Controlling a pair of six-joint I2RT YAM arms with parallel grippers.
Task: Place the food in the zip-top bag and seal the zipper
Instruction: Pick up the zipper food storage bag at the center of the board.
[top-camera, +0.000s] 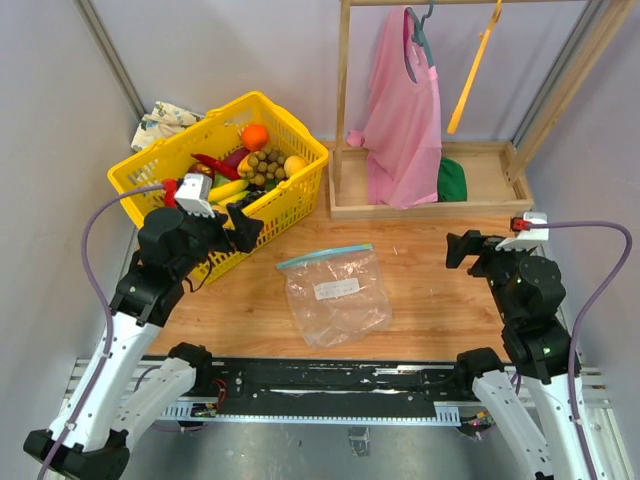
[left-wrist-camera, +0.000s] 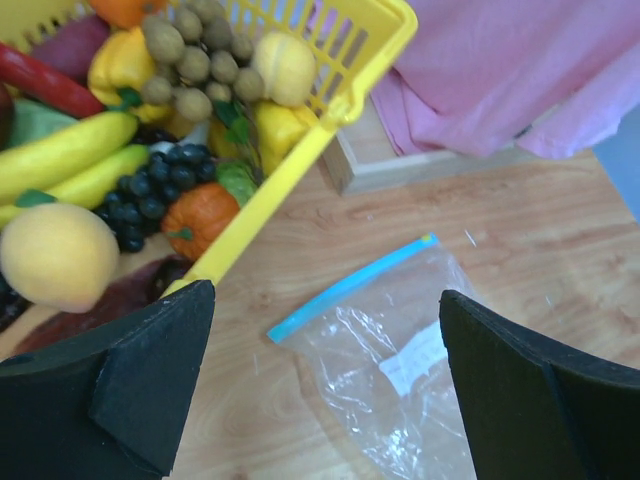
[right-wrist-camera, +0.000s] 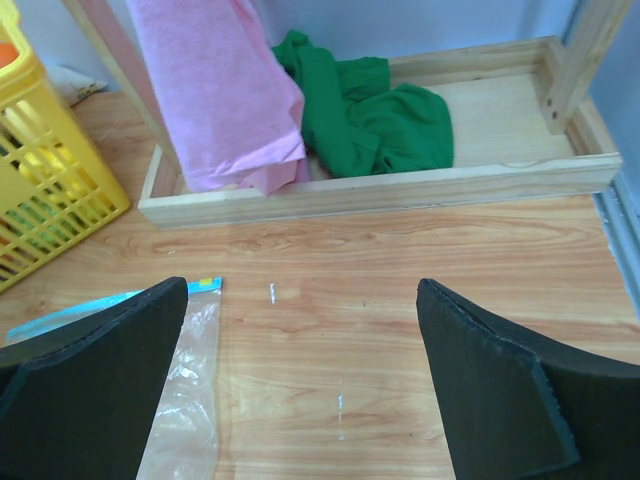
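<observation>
The main risk, as I judge it, is the bag (top-camera: 335, 295). It lies flat and limp on the table (top-camera: 440, 310) between the arms, so a pinch at its mouth may catch both layers and hold it closed, or simply drag it across the wood. The zipper (top-camera: 323, 256) runs along the far edge, away from the arms; I cannot tell whether it is pressed shut. A second risk is in the basket (top-camera: 300, 132), where the food (top-camera: 250, 165) is heaped tight: smooth round pieces may slip from the fingers, or two may come up together, and the basket wall stands between the heap and the bag. The left gripper (left-wrist-camera: 325, 335) hangs over the basket's near corner, jaws wide apart and holding nothing. The right gripper (right-wrist-camera: 300, 300) hangs over bare wood to the right of the bag, also spread and empty. The bag holds nothing. The basket holds all the food, including a chili (top-camera: 213, 163), brown grapes (top-camera: 265, 162), an orange (top-camera: 255, 135), bananas (left-wrist-camera: 70, 160) and dark grapes (left-wrist-camera: 150, 195). A wooden tray (top-camera: 420, 209) behind holds a green cloth (top-camera: 452, 180), with a pink cloth (top-camera: 400, 110) hanging over it.
</observation>
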